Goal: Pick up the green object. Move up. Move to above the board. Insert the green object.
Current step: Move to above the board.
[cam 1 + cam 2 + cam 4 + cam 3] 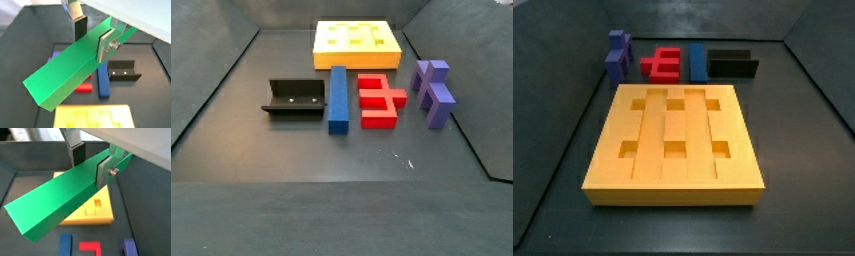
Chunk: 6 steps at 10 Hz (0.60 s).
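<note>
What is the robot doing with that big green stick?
The robot's gripper is holding the green object, a long bar, clamped between its two fingers and lifted up in the air. You can see this in both wrist views. Below it is the yellow board with six square holes, all still empty. The bar has not gone in yet. On the floor beside the board lie a red block, a long blue block, a purple block and the dark fixture.
</note>
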Available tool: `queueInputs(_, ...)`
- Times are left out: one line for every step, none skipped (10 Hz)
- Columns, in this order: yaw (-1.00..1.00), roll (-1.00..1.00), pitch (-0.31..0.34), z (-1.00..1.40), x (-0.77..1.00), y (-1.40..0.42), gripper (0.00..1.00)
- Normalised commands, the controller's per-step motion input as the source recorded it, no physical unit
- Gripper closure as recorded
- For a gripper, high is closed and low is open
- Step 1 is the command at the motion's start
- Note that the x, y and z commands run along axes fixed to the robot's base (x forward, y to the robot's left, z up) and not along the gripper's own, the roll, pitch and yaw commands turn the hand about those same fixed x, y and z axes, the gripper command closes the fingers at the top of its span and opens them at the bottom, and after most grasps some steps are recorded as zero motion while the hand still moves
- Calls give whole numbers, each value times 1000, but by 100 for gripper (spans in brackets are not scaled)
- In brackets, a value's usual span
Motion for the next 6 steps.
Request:
queueInputs(1000, 24, 72, 161, 345, -1400, 100)
queueInputs(1000, 26, 88, 176, 371, -1400, 100)
queueInputs(1000, 37, 117, 92, 216, -618, 100)
queueInputs(1000, 43, 131, 63, 146, -305, 100)
queueInputs(1000, 52, 133, 42, 90, -185, 100)
queueInputs(1000, 65, 138, 32, 61, -140, 100)
